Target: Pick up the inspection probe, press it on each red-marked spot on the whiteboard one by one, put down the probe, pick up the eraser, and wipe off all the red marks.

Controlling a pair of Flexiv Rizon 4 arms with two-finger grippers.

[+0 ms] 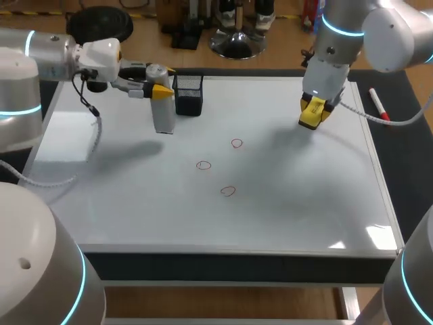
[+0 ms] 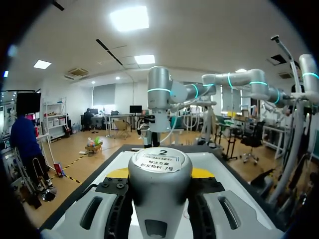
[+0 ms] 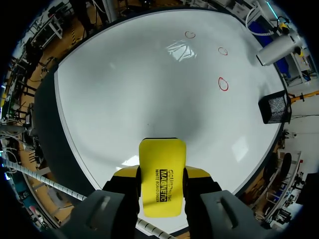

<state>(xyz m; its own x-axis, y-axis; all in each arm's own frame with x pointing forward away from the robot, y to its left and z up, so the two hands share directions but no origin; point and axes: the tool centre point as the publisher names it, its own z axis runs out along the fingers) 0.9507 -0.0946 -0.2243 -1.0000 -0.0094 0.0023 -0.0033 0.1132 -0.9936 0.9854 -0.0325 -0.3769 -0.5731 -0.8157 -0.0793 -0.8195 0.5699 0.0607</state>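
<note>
1. While I am checking the head view, my left gripper (image 1: 160,90) is clamping the inspection probe (image 1: 162,114) from two sides near its top. It is standing just beside the black mesh holder (image 1: 189,95), at the far left of the whiteboard (image 1: 311,203).
2. The probe is standing upright, with its long axis running straight down at the board and its grey cap showing between the fingers in the left wrist view. I cannot tell whether its foot is touching the surface.
3. My right gripper (image 1: 314,115) is pinching the yellow eraser (image 3: 160,169) between its fingers over the far right of the board. I am judging that it is hanging a little above the surface.
4. The eraser's long axis is lying along the fingers, and its free end is pointing out ahead of them, down towards the board.
5. The three red marks (image 1: 203,165) are sitting unwiped in the middle of the board, between the two grippers. From the eraser they are lying to the left and nearer to me; from the probe, to the right and nearer to me.
6. The far mark (image 1: 236,143) is the one closest to the eraser. The left arm is looking slightly nearer to the middle mark.
7. I am judging that either tool's next move is heading inward towards that cluster, though I cannot tell whether the pressing is finished.
</note>
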